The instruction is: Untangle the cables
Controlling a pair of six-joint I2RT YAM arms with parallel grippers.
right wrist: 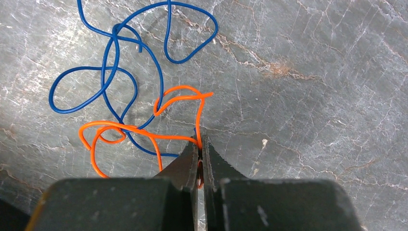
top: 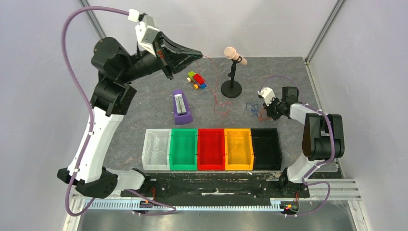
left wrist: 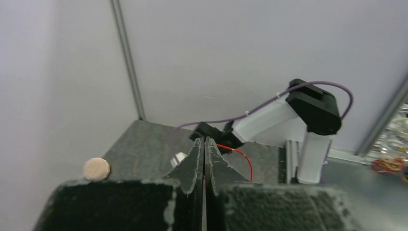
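My left gripper (top: 198, 54) is raised high over the back of the table. It is shut on a thin red cable (top: 214, 91) that hangs down to the tabletop. In the left wrist view its jaws (left wrist: 205, 140) are closed, with the red cable (left wrist: 244, 157) curving out to the right. My right gripper (top: 264, 112) is low at the right of the table. In the right wrist view it (right wrist: 200, 144) is shut on an orange cable (right wrist: 144, 133), which is tangled with a dark blue cable (right wrist: 115, 72) on the tabletop. The blue cable also shows in the top view (top: 250, 107).
A row of bins stands at the front: clear (top: 146, 154) with a white wire, green (top: 172, 154), red (top: 199, 156), orange (top: 251, 154), black (top: 279, 151). A microphone on a stand (top: 233, 72), a toy block car (top: 197, 80) and a purple object (top: 182, 108) stand behind them.
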